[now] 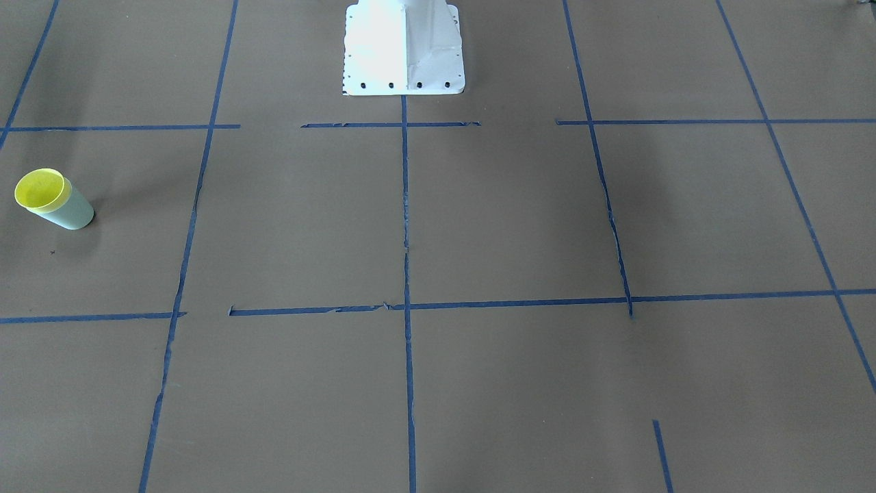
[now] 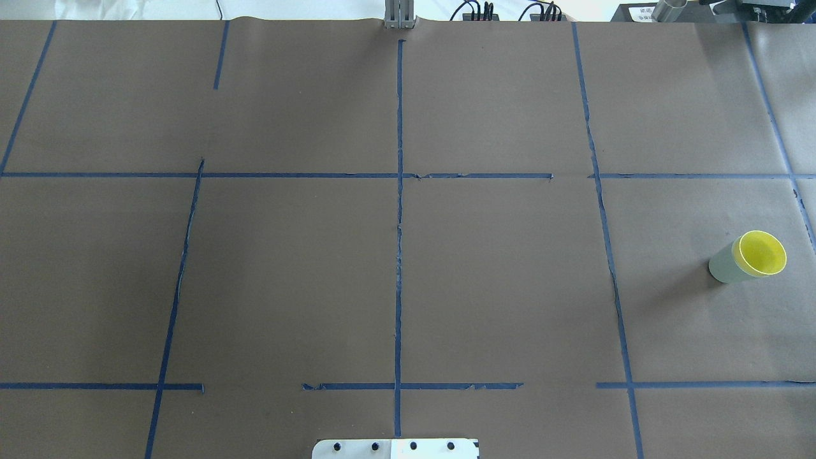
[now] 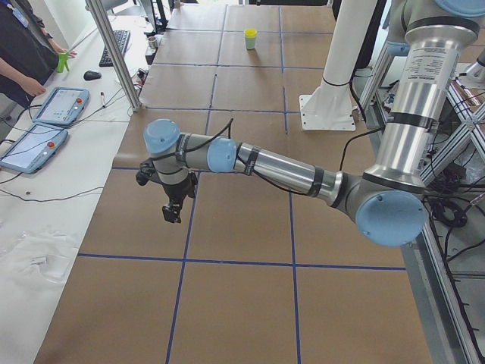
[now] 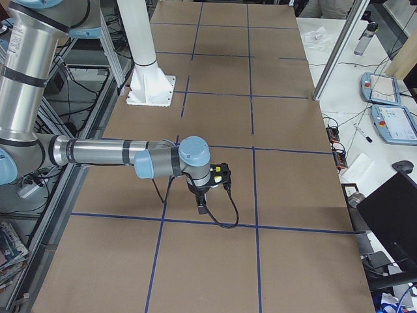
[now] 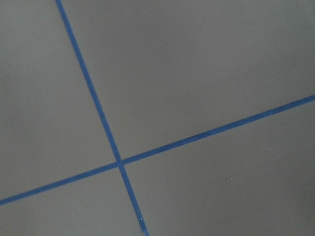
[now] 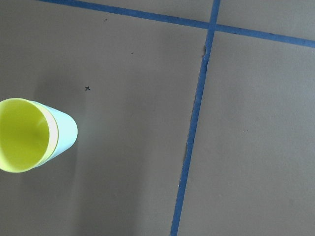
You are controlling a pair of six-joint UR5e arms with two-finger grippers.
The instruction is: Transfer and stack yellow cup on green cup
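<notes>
The yellow cup sits nested inside the green cup, and the pair stands upright on the brown table at the robot's right side. Both show in the overhead view, the yellow cup in the green cup, and in the right wrist view, yellow in green. The stack is small and far off in the exterior left view. My left gripper hangs over the table's left part and holds nothing. My right gripper hangs above the table. The left gripper is open; I cannot tell whether the right one is open or shut.
Blue tape lines divide the brown table into squares. The white robot pedestal stands at the table's robot-side edge. A side table with tablets and an operator lies past the far edge.
</notes>
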